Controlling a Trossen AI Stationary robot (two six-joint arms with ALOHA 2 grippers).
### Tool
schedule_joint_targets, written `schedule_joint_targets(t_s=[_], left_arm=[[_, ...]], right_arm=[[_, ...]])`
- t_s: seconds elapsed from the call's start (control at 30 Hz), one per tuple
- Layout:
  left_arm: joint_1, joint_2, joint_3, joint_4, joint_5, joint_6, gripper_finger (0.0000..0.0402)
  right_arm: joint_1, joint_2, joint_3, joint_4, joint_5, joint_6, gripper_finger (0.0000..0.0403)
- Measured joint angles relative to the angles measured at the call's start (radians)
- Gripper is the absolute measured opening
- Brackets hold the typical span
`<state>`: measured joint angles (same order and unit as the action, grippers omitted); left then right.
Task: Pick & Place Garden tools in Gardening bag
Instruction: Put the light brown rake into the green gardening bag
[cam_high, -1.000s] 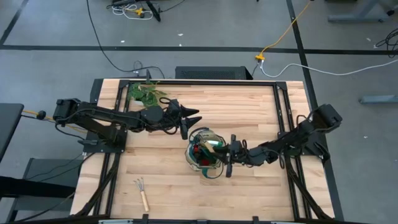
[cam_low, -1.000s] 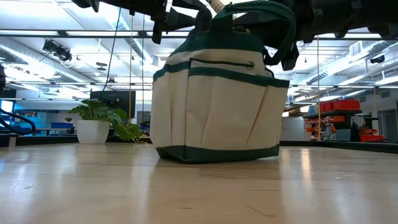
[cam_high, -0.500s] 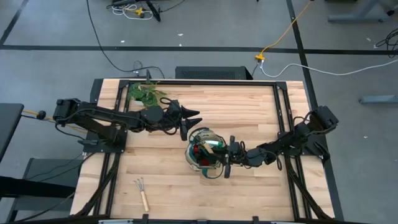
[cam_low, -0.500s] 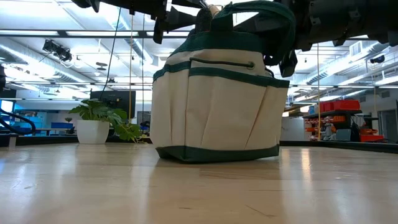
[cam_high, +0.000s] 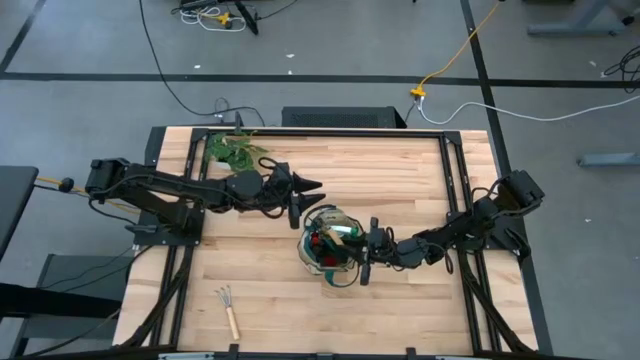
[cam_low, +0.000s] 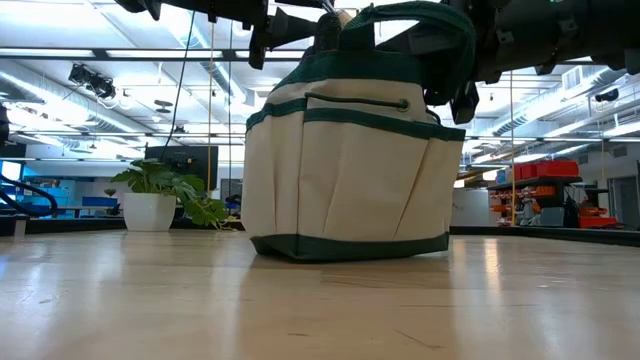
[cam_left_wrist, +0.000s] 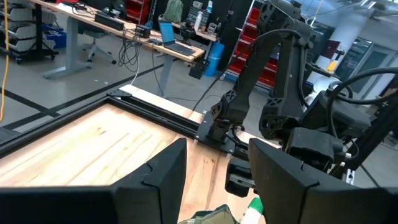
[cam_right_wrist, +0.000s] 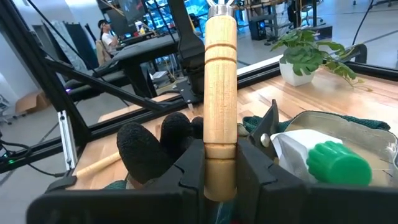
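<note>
A lone rake (cam_high: 229, 310) with a wooden handle lies flat near the front edge of the table (cam_high: 400, 170), well apart from everything else. Farther in, the gardening bag (cam_high: 328, 243) stands upright near the table's middle, its cream walls and green trim filling the low view (cam_low: 345, 170). Its mouth is crowded: dark glove fingers (cam_right_wrist: 144, 149), the blades of the pruning shears (cam_right_wrist: 268, 127) and a green knob on a white piece (cam_right_wrist: 336, 163) all poke up inside.

The right hand (cam_high: 366, 250) sits at the bag's right rim, its fingers clamped narrowly on the wooden handle (cam_right_wrist: 221, 93) of a second rake, which stands upright over the bag's mouth among the other tools. The green loop handle (cam_low: 425, 30) arches just beside it.

The left hand (cam_high: 300, 196) hovers just behind the bag's far rim, fingers partly open with nothing between them.

At the far left corner of the table stands a leafy plant (cam_high: 232, 151) in a white pot (cam_low: 148, 210).
</note>
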<state>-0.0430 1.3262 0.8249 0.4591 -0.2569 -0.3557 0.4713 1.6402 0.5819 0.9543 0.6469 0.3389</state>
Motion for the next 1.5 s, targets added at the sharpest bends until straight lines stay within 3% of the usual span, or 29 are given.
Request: schedule_joint_targets(t_s=[0.5,0.7,1.5], left_arm=[[-0.030,0.000,0.000,0.000,0.002,0.001,0.0179],[-0.029,0.000,0.000,0.000,0.000,0.002,0.0179],[-0.029,0.000,0.000,0.000,0.000,0.003,0.0179]], right_arm=[[0.021,-0.004,0.000,-0.015,0.004,-0.005,0.0050],[0.062,-0.016,0.000,-0.016,0.084,-0.044,0.0050],[0.064,-0.024,0.000,-0.110,0.106,0.022,0.0051]])
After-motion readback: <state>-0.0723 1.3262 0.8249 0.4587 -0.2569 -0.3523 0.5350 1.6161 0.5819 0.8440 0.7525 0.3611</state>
